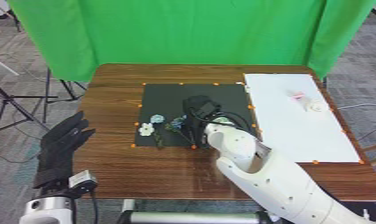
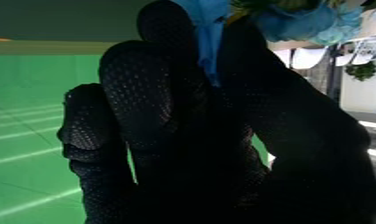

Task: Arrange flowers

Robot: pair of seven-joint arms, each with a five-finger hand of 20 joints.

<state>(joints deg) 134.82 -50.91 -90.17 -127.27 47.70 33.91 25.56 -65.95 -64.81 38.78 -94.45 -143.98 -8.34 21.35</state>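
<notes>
White flower [image 1: 146, 129], pale blue flower [image 1: 157, 119], darker blue flower [image 1: 178, 122] clustering over black mat [image 1: 167, 95]; pink flower [image 1: 296, 94], cream flower [image 1: 317, 106] lying on white sheet [image 1: 300, 140].

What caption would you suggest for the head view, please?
The robot's right hand over a black mat, near a white flower and blue flowers, white sheet at right.

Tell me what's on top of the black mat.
On the black mat, a white flower and blue flowers show. The right hand covers part of it; what lies beneath can't be seen.
</notes>
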